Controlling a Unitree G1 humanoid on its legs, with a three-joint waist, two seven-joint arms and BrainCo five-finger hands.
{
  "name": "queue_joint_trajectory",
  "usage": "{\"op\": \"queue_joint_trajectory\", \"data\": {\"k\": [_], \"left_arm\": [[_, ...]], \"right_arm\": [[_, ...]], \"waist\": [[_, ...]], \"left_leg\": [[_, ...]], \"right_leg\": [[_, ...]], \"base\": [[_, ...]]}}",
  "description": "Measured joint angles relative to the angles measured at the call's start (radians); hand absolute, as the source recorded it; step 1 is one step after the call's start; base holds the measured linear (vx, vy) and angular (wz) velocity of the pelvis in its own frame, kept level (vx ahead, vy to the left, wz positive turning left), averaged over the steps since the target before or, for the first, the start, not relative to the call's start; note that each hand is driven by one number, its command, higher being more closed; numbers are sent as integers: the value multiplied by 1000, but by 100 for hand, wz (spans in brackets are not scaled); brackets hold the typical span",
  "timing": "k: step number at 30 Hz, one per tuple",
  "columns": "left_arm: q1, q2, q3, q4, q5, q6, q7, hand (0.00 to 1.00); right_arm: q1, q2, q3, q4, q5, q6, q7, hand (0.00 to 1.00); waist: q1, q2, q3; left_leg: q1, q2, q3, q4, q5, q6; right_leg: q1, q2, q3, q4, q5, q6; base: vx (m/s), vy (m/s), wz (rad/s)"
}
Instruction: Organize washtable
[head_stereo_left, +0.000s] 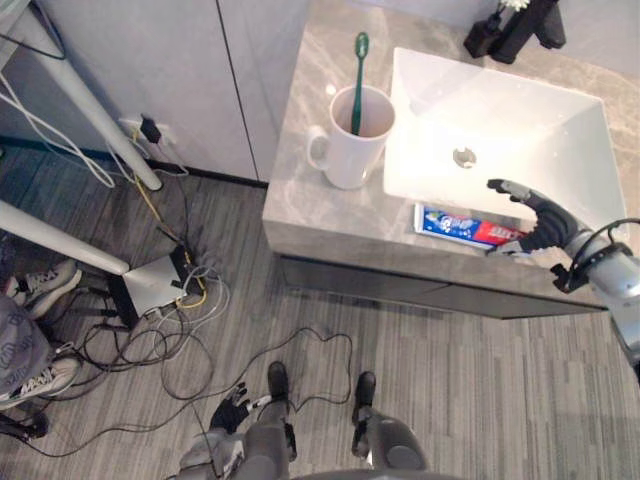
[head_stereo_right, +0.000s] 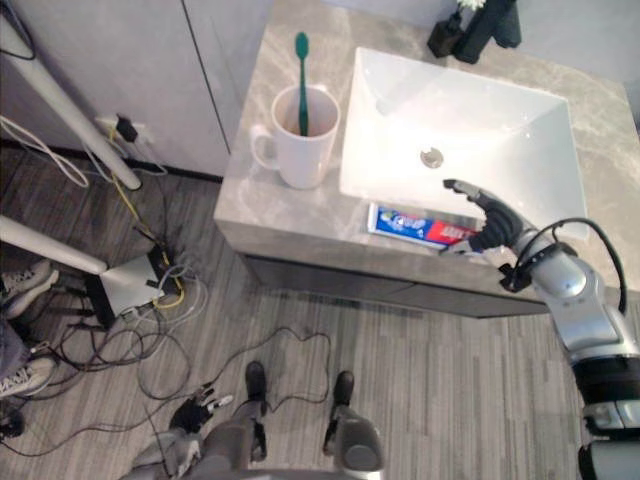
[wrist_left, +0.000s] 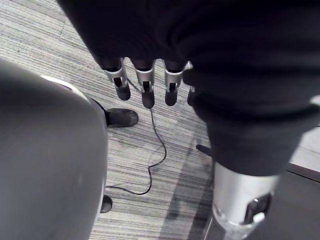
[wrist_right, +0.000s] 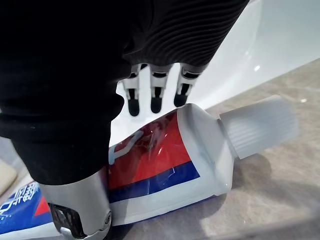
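Loosely, the right hand (head_stereo_left: 545, 222) straddles the toothpaste tube's (wrist_right: 165, 160) capped end.

Bright, even light from above floods the white rectangular ceramic basin (head_stereo_left: 520, 120), whose slopes glare almost to blank white. Small highlights glint on the polished grey marble counter (head_stereo_left: 300, 200). The white ceramic mug (head_stereo_left: 350, 150) throws only a soft shadow at its foot. Up close, the glossy red, white and blue toothpaste tube (wrist_right: 165, 160) shines, and its ribbed white cap (wrist_right: 260, 125) shades the stone beneath. The grey striped floor (wrist_left: 150, 150) lies dimmer, crossed by a broad shadow.

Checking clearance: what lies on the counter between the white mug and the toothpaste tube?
In the left eye view, only bare grey counter separates the white mug from the toothpaste tube.
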Motion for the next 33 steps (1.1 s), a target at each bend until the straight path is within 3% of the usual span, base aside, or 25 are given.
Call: {"op": "queue_joint_trajectory", "data": {"k": [33], "left_arm": [[0, 5, 8, -16, 2, 1, 7, 0]], "right_arm": [[-12, 30, -23, -11, 10, 1, -7, 100]], "waist": [[6, -17, 8]], "left_leg": [[4, 4, -12, 0, 2, -2]], "right_leg": [[5, 2, -8, 12, -5, -4]], "base": [[0, 0, 1]]}}
